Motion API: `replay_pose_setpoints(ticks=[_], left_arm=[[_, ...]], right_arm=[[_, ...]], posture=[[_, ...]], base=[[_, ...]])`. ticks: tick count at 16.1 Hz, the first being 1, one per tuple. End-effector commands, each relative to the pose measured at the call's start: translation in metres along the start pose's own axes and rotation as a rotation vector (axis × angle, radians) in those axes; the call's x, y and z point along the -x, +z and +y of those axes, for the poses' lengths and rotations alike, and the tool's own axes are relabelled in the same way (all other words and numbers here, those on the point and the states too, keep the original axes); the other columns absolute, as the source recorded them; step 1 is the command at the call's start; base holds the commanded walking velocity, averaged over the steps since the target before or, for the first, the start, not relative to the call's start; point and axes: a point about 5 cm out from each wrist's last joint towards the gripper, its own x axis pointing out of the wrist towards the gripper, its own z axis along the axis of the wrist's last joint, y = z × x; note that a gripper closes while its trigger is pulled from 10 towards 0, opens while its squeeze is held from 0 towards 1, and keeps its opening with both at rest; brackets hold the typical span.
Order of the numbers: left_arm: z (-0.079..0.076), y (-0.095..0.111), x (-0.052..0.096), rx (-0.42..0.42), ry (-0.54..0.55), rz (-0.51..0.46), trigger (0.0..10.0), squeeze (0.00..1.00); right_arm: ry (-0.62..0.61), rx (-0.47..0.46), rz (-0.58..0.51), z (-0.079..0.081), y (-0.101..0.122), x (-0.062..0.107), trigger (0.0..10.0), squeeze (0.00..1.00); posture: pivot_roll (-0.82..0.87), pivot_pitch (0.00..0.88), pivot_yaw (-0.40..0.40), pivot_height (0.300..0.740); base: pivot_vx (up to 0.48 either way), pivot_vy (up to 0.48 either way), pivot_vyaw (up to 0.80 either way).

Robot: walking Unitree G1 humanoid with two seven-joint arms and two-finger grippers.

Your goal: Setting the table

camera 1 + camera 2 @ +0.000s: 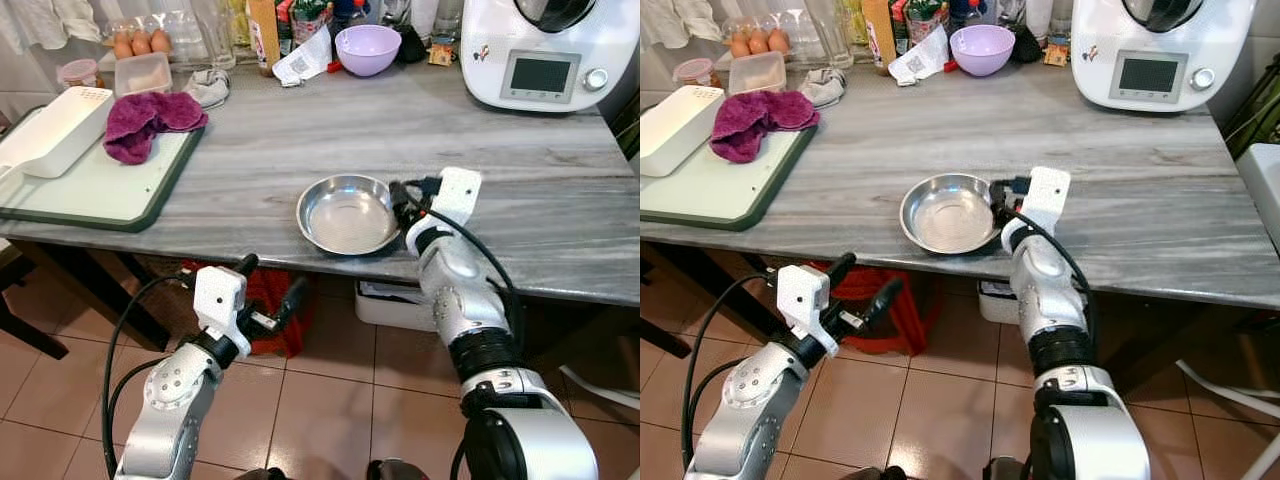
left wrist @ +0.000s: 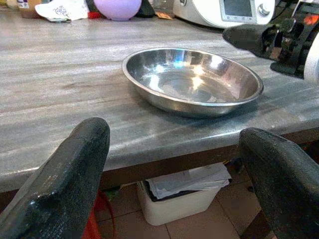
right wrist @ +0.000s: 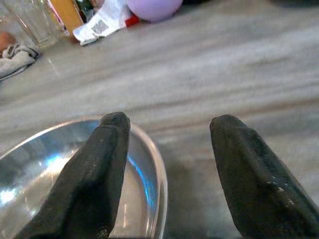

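While the steel bowl (image 1: 349,213) sits near the grey countertop's (image 1: 540,190) front edge, the right gripper (image 1: 402,196) straddles its rim, fingers spread. Left gripper (image 1: 270,285) hangs in front of the edge, fingers apart.

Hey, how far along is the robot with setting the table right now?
Early on. Done: one steel plate lies near the front edge of the grey table. In hand: the right gripper sits at the plate's rim, fingers open, one over the rim and one outside it, gripping nothing. The left gripper hangs open in front of the table edge. Left: the table has no other place setting I can see.
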Motion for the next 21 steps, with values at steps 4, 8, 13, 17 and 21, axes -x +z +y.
replay_pose_setpoints(ticks=[4, 8, 13, 17, 21], left_arm=[[-0.002, -0.006, -0.001, 0.003, 0.001, 0.013, 10.0, 0.00], [-0.001, -0.005, -0.002, 0.011, 0.033, -0.001, 10.0, 0.00], [0.002, -0.007, 0.000, 0.013, 0.097, 0.004, 10.0, 0.00], [0.013, -0.007, 0.003, -0.014, 0.222, 0.017, 10.0, 0.00], [0.028, -0.008, 0.008, -0.051, 0.332, 0.032, 10.0, 0.00]], right_arm=[[0.010, -0.004, -0.042, 0.001, 0.009, 0.003, 10.0, 1.00], [0.096, 0.045, -0.192, 0.015, 0.049, 0.014, 10.0, 1.00], [0.219, 0.175, -0.268, 0.027, 0.068, 0.051, 10.0, 1.00], [0.127, 0.261, -0.216, 0.006, 0.056, 0.080, 10.0, 0.00], [0.020, 0.343, -0.123, -0.022, 0.032, 0.104, 10.0, 0.00]], posture=[[-0.13, 0.169, 0.040, 0.740], [-0.14, 0.169, 0.038, 0.740], [-0.14, 0.171, 0.038, 0.740], [-0.15, 0.170, 0.042, 0.740], [-0.15, 0.168, 0.044, 0.740]], base=[[0.000, 0.000, 0.00], [0.000, 0.000, 0.00], [0.000, 0.000, 0.00], [0.000, 0.000, 0.00], [0.000, 0.000, 0.00]])
